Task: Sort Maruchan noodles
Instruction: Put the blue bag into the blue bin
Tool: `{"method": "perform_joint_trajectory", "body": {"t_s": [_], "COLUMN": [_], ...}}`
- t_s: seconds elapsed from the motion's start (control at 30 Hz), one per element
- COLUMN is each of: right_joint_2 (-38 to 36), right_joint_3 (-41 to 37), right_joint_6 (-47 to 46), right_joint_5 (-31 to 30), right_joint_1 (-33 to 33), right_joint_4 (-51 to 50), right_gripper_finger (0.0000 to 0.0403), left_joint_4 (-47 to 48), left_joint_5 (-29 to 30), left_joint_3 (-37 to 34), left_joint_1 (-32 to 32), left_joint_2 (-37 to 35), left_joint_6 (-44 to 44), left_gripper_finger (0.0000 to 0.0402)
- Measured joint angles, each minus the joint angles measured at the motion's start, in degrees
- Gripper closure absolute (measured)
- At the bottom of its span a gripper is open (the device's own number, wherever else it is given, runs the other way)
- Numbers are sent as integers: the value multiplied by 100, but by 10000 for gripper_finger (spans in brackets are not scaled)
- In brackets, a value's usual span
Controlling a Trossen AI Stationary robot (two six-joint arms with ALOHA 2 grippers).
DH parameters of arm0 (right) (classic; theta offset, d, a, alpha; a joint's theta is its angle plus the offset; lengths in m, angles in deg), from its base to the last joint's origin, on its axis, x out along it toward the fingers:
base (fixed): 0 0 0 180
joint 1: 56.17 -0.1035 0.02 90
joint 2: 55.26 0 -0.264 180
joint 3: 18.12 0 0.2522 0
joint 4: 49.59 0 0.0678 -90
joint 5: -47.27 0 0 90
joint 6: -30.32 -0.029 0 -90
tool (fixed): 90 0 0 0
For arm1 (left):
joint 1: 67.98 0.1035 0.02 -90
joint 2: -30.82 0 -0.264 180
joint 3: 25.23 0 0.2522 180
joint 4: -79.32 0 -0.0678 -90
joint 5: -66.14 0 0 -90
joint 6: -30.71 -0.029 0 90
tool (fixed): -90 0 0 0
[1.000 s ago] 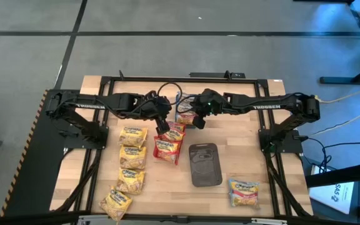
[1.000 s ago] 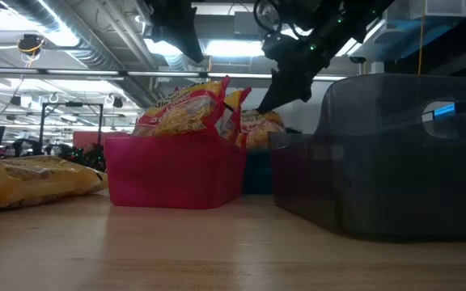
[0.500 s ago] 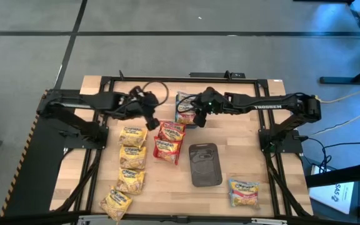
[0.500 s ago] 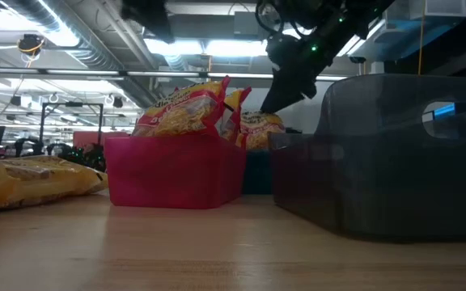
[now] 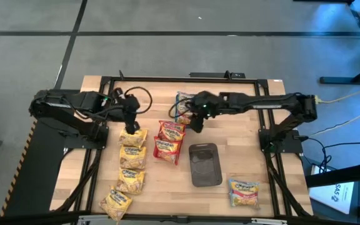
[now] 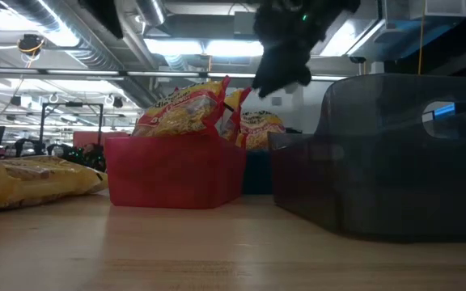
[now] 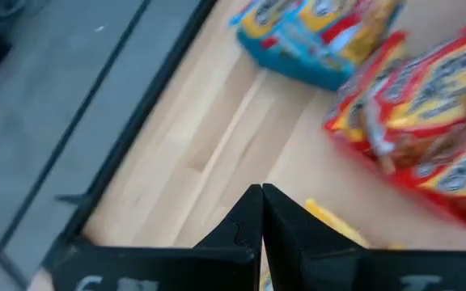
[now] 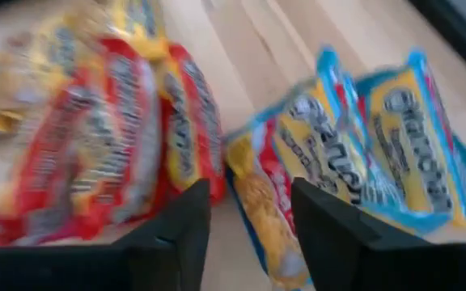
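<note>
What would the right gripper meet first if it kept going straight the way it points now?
Most likely the blue-and-pink noodle packets. The right gripper is open, and past its fingers lies the seam between those packets and the red packets, with the blue ones' edge nearest. Depth is unclear, so bare table is possible.

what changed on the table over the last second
The left gripper, shut and empty, swung away from the red packets out over the top of the yellow packet row. The right gripper opened and dropped slightly beside the blue packets. Packets and grey tray stayed put.
</note>
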Motion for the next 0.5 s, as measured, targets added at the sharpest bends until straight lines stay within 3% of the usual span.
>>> {"method": "perform_joint_trajectory", "body": {"t_s": [0.2, 0.5], "right_joint_2": [688, 1098], "right_joint_3": [-11, 1], "right_joint_6": [-175, -228], "right_joint_5": [-77, 281], "right_joint_1": [57, 194], "right_joint_4": [140, 351], "right_gripper_finger": [294, 373], "left_joint_4": [137, -112], "left_joint_5": [39, 1], "left_joint_3": [-584, -1107], "left_joint_1": [-80, -233], "left_joint_2": [-285, -637], "left_joint_6": [470, 598], "left_gripper_finger": [401, 401]}}
